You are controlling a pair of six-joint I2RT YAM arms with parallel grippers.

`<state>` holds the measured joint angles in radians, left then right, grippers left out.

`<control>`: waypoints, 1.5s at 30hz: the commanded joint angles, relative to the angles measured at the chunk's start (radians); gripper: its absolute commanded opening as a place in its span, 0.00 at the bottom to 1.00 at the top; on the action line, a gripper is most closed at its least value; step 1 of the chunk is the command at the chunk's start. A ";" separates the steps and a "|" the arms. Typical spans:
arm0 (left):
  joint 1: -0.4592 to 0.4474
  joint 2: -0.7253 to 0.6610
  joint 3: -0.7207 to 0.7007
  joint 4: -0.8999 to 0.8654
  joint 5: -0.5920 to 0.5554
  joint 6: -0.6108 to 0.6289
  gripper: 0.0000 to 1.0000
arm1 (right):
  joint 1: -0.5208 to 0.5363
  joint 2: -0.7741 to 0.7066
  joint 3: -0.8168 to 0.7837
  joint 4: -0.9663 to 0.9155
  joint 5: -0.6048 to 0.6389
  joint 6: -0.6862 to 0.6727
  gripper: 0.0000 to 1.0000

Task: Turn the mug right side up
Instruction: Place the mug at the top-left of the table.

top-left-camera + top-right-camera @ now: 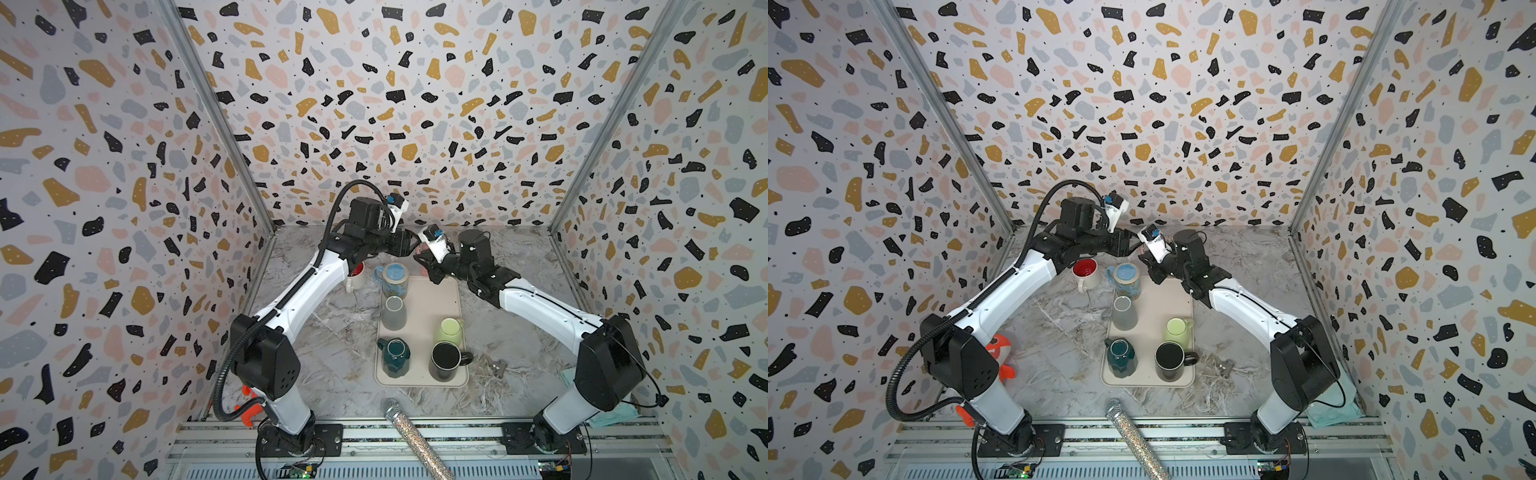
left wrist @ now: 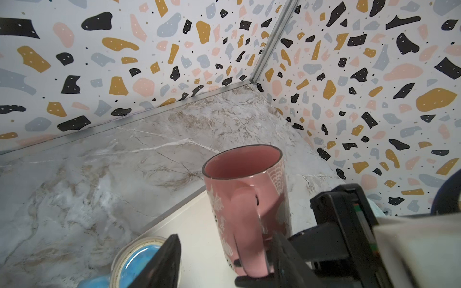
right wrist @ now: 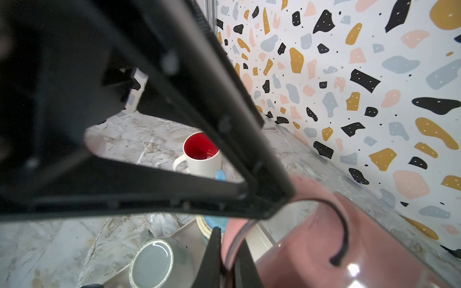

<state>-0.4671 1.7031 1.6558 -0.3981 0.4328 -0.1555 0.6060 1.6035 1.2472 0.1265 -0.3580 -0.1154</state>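
The pink mug (image 2: 247, 199) stands mouth up, its long axis upright, at the far corner of the tray (image 2: 199, 232). The dark rim is open to the ceiling and the handle is turned straight toward the left wrist camera. Whether the base rests on the tray or hangs just above it cannot be told, because the bottom edge is cut off by black fingers. The right hand (image 3: 228, 256) is pinched together on a thin pink edge of the mug. This looks like the handle loop, since marble shows through beside it, though I cannot be certain of that. The left hand (image 2: 227, 249) is spread apart with the mug's lower part and handle lying between its two fingers. One finger sits well clear of the mug, over by the blue mug (image 2: 139, 259), and the other is close against the mug's side. So the mug lies dead ahead of the left hand and within its span, while the right hand does the holding. In both top views the two arms meet over the tray's far end (image 1: 440, 299), with the red-lined white mug (image 3: 199, 159) off on the bare surface (image 2: 124, 162). Judged from this, the turning looks done. What remains is a clean release, with each hand drawing back without catching the handle and tipping the tall mug.
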 commanded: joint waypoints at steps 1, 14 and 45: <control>-0.016 0.014 0.055 -0.030 0.023 0.044 0.59 | 0.014 -0.070 0.035 0.082 0.006 -0.051 0.00; -0.029 0.095 0.134 -0.205 0.033 0.111 0.51 | 0.037 -0.083 0.037 0.063 0.015 -0.111 0.00; -0.030 0.079 0.111 -0.012 0.042 -0.034 0.00 | 0.063 -0.163 -0.056 0.109 0.106 -0.146 0.20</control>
<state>-0.4950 1.7973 1.7630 -0.5507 0.5144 -0.1707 0.6460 1.5326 1.1809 0.1307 -0.2298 -0.2241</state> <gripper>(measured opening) 0.178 0.194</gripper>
